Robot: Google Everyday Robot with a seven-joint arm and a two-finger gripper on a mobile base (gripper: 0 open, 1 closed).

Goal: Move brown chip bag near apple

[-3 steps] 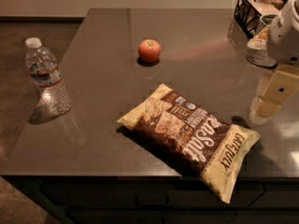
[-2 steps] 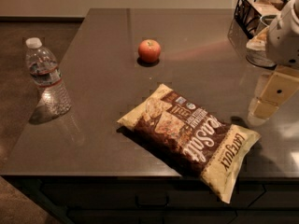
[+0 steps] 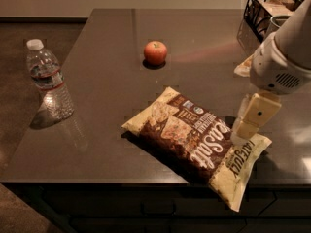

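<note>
The brown chip bag [image 3: 192,139] lies flat on the counter [image 3: 107,81] near its front edge, with its right cream end poking past that edge. The gripper [image 3: 244,131] hangs down from the right, its tip at the back edge of that cream end; whether the jaws are open or closed cannot be told, nor whether they touch the bag. The apple [image 3: 155,52] sits well behind the bag. A water bottle [image 3: 48,79] stands far left and a wire basket [image 3: 265,8] sits at the back right.

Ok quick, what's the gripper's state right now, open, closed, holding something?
Gripper: at the cream right end of the brown chip bag; open, closed or holding cannot be told.
</note>
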